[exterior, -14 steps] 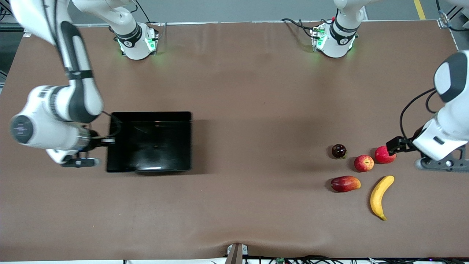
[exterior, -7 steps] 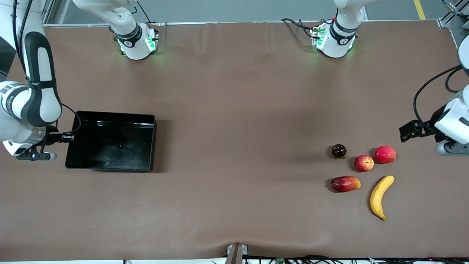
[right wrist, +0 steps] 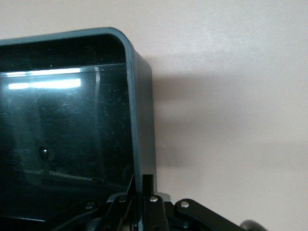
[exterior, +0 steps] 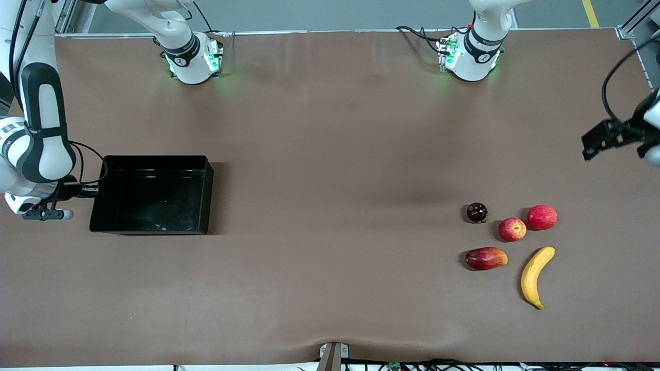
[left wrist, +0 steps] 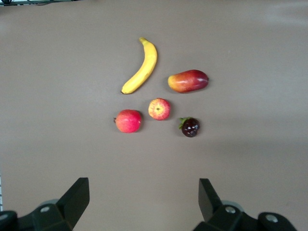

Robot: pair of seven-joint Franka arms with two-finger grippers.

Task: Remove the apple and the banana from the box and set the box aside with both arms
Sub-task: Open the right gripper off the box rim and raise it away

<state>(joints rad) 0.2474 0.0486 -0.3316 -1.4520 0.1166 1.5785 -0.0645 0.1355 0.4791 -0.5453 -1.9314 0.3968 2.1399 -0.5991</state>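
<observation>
The black box point(exterior: 154, 161) lies at the right arm's end of the table. My right gripper point(exterior: 96, 191) is shut on the box's end wall point(right wrist: 142, 120), one finger point(right wrist: 148, 181) outside it. The yellow banana point(exterior: 533, 275) and the red-and-yellow apple point(exterior: 512, 229) lie on the table toward the left arm's end. My left gripper point(exterior: 600, 140) hangs open and empty above the table's edge at that end, well apart from the fruits. Its wrist view looks down on the banana point(left wrist: 142, 67) and apple point(left wrist: 159, 109), past the open gripper point(left wrist: 143, 185).
A plain red fruit point(exterior: 542, 217), a dark small fruit point(exterior: 477, 212) and a red-orange mango-like fruit point(exterior: 485, 258) lie around the apple. The arm bases point(exterior: 191, 56) stand along the table's edge farthest from the front camera.
The right arm has dragged the box toward its own end of the table. The left gripper has drawn away from the plain red fruit, out toward the table's edge.
</observation>
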